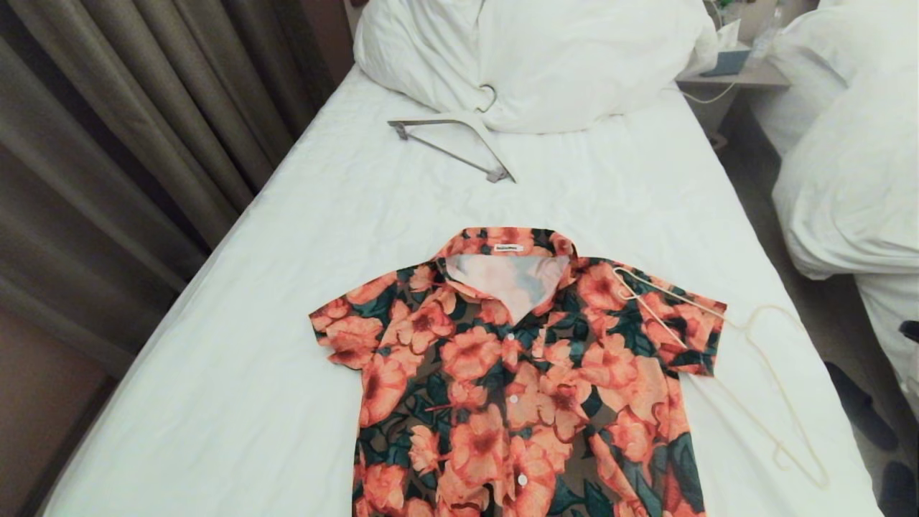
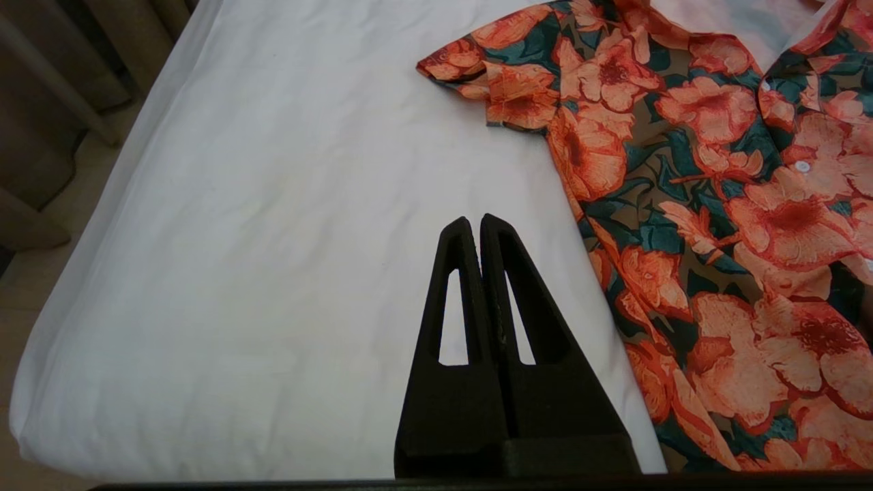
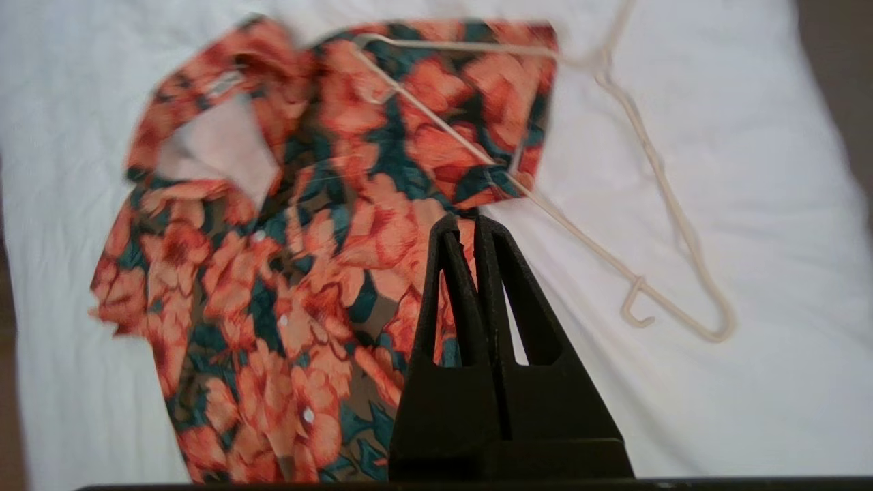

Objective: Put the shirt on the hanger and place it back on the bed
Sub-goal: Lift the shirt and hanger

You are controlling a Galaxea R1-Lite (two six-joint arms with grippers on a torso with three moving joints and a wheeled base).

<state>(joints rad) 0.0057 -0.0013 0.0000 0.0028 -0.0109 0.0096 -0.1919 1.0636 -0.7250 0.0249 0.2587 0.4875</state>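
Nothing of the job is done yet, as far as I can judge. The shirt (image 1: 528, 373) lies flat and buttoned on the bed (image 1: 287, 301), collar toward the pillows (image 1: 538, 57). The thin cream hanger (image 1: 772, 373) lies on the sheet at the shirt's right side, with 1 end resting across the right sleeve and shoulder. I have still to pick it up, work it into the shirt and lay both back down.

My right hand (image 3: 470, 228) hangs above the shirt's right side near the hanger, fingers pressed together and holding nothing. My left hand (image 2: 477, 228) hovers over bare sheet just beside the left sleeve, also closed and empty.

A second, thicker hanger (image 1: 452, 143) lies well apart near the pillows; I must not mistake it for mine. The buttoned front is the obstacle, I think: the hanger has to enter through the neck or hem. A curtain (image 1: 129, 143) hangs on my left and another bed (image 1: 847, 179) stands on my right, with what looks like a nightstand (image 1: 739, 75) between.
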